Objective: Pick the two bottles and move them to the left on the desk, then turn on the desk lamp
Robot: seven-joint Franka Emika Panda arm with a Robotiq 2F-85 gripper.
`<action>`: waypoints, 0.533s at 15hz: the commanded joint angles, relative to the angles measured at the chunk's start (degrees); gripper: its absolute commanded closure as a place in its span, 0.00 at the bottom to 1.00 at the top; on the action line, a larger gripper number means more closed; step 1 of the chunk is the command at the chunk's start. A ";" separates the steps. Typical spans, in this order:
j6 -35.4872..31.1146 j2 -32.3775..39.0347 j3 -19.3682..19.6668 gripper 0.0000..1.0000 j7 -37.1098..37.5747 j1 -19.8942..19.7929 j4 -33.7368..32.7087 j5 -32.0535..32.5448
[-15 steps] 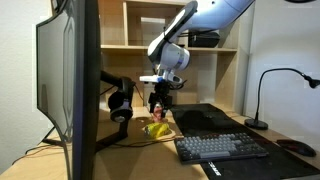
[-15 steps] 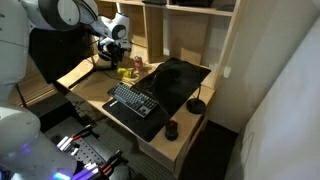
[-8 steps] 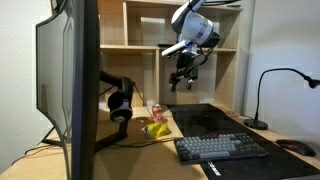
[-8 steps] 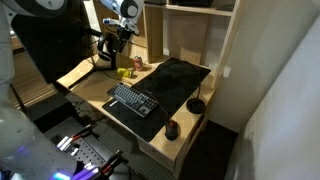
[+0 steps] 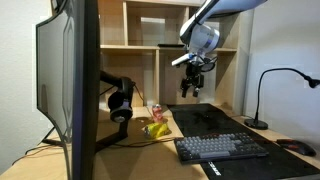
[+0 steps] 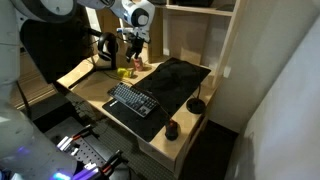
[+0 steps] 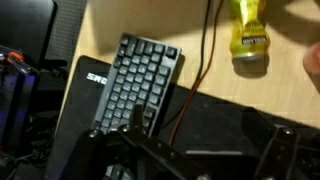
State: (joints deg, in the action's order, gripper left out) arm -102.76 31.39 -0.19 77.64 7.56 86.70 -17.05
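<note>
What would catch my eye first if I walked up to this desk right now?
Probably the white robot arm, its gripper hanging in the air above the black mat. Then the big dark monitor filling the foreground in an exterior view, with the two bottles, pink-red and yellow-green, close together on the desk beyond it. A slim black desk lamp stands at the other end.

2 bottles (image 5: 155,111) (image 5: 156,129), 1 keyboard (image 5: 222,148), 1 lamp (image 5: 257,123)
</note>
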 commanded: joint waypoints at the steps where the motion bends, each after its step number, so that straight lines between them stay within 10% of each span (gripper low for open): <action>1: -8.26 7.36 3.37 0.00 4.54 -1.58 -4.34 1.60; 8: -7.78 10.52 4.09 0.00 7.02 -1.29 -5.68 3.85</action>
State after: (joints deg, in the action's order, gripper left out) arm -110.84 38.44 3.08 81.70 5.82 84.17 -15.84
